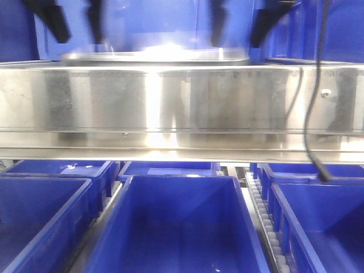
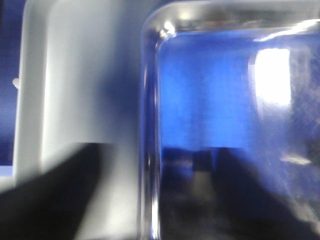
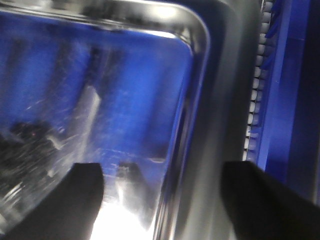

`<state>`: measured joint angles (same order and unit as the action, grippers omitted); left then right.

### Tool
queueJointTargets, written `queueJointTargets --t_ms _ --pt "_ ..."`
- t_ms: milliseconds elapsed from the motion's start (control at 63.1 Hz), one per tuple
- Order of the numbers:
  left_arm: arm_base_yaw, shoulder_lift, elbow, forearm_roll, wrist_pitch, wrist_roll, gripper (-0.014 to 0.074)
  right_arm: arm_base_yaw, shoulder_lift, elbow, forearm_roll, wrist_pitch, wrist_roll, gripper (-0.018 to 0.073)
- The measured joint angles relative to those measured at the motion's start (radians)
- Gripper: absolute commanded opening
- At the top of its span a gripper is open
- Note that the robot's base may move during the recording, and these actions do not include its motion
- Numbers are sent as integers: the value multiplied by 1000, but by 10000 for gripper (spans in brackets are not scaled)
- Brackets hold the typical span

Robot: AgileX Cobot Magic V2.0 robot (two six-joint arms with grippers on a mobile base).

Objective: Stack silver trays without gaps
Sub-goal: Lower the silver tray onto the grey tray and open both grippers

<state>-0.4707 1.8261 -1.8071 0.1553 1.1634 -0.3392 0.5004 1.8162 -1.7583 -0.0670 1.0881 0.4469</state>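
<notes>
Beneath open tools (image 1: pixel 77 25), shiny round-cornered tray (image 1: pixel 153 56)

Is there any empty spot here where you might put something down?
The blue bins in front look empty, mainly the big middle bin and the bin to its left. Up top it is crowded: the silver tray sits behind the steel band, with both arms' black fingers hanging over it.

Light is bright and cool, tinting everything blue. Glare burns white on the silver tray (image 1: pixel 156 55) rim in the front view and blooms in both wrist views. All three pictures are soft; the wrist views are heavily blurred, with the dark fingers (image 3: pixel 85 200) out of focus.
</notes>
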Motion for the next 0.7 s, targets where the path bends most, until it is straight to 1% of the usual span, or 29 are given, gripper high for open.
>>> queueJointTargets --t_ms 127,174,254,317,396,539,555,698 --pt "0 -10 -6 -2 7 2 560 -1 -15 0 0 -4 0 623" --pt "-3 -23 -6 -2 7 16 557 -1 -31 0 0 -6 0 605" --pt "-11 -61 -8 8 9 33 527 -1 -71 0 0 -8 -7 523" --pt "-24 -101 -8 24 9 45 484 -1 -107 0 0 -8 -20 419" --pt "-52 -164 -8 59 9 53 409 -1 -161 0 0 -1 -39 288" --pt "-110 -294 48 112 -17 59 214 -1 -281 46 0 10 -64 57" --pt "-116 -309 60 115 -26 59 183 -1 -297 58 0 8 -69 46" --pt "-161 -465 228 124 -110 59 -24 -1 -481 242 0 -48 -98 51"
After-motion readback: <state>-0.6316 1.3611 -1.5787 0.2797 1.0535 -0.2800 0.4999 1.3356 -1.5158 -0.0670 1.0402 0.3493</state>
